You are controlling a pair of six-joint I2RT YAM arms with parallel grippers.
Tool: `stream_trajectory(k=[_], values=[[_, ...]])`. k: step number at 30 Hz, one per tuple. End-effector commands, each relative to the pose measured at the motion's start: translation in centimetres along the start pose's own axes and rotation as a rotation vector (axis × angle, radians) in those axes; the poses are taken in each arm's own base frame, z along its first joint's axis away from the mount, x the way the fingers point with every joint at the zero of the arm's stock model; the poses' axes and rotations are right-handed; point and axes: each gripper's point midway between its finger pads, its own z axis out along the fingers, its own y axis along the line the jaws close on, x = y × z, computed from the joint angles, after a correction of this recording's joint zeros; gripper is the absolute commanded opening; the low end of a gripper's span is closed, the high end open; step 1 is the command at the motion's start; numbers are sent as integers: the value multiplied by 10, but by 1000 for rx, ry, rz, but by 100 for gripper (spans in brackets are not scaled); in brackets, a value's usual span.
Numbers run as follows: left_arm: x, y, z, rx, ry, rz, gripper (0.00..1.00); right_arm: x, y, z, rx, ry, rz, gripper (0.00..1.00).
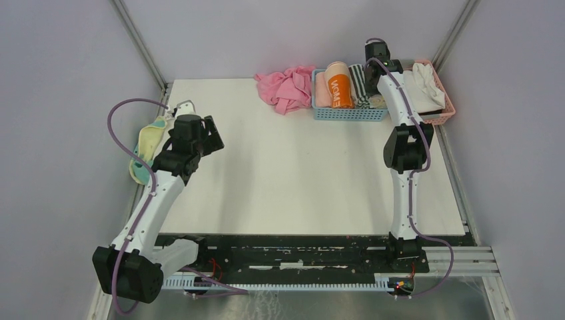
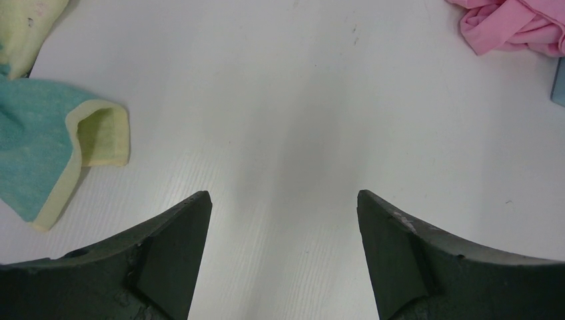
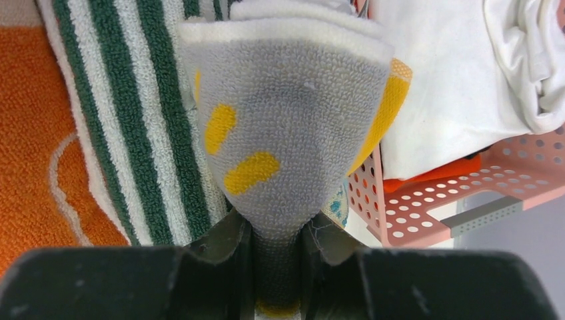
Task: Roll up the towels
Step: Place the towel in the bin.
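The left gripper (image 2: 283,200) stood with jaws spread wide above the table (image 1: 300,173), gripping nothing, while the pale yellow towel (image 1: 148,148) with its teal figure lay crumpled at the table's nine o'clock edge, just beside it. At the table's one o'clock, over the blue basket (image 1: 350,114) and pink basket (image 3: 433,193), the right gripper (image 3: 276,233) pinched a fold of the grey towel (image 3: 286,127) with yellow marks, which fanned out from the jaws against a green-striped cloth (image 3: 160,133).
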Motion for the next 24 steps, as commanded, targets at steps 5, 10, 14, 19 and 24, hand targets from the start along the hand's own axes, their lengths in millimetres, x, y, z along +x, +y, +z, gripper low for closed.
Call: stream_trajectory(k=[5,10,14,19,24], values=[[-7,1,-2,5,-39,37,88,-47,9,-11,-78,-178,152,6],[-6,1,-2,6,-38,39,88,-60,7,-19,-90,-228,145,7],[-6,1,-2,6,-38,42,88,-53,27,-10,-183,-210,94,12],[-5,1,-2,11,-36,46,88,-22,49,20,-251,-106,41,23],[-3,0,-1,14,-33,47,88,-10,44,26,-240,-72,41,42]])
